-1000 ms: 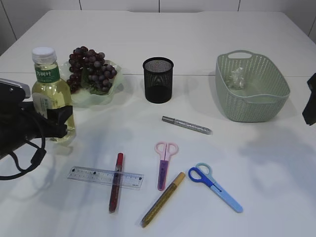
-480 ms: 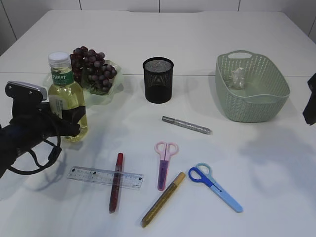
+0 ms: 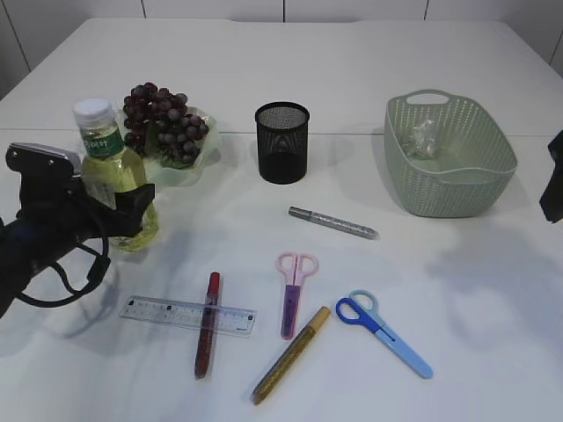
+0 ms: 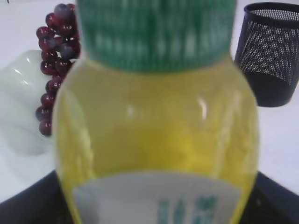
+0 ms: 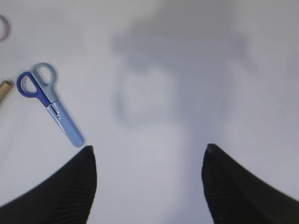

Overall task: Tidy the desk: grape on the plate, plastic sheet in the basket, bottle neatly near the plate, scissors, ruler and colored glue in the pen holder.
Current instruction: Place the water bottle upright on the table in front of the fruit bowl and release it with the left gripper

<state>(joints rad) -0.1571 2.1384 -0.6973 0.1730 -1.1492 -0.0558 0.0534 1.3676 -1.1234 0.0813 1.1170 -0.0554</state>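
Observation:
My left gripper [image 3: 119, 207] is opening around the bottle [image 3: 119, 180] of yellow liquid, which tilts a little left just in front of the plate [image 3: 198, 163] holding the grapes [image 3: 163, 119]. The bottle [image 4: 156, 140] fills the left wrist view. The black mesh pen holder [image 3: 282, 142] stands at centre back. The clear ruler [image 3: 186, 316], red glue pen [image 3: 206, 323], gold glue pen [image 3: 291, 353], silver glue pen [image 3: 332, 222], pink scissors [image 3: 294, 290] and blue scissors [image 3: 383, 331] lie on the table. My right gripper [image 5: 148, 161] is open and empty above bare table, right of the blue scissors [image 5: 49, 101].
A green basket [image 3: 449, 154] at the back right holds the crumpled plastic sheet [image 3: 422, 139]. The right arm [image 3: 554, 176] shows at the right edge. The red glue pen lies across the ruler.
My left gripper has carried the bottle rightward, to just in front of the plate, and the bottle has tipped slightly left. The right arm has not moved.

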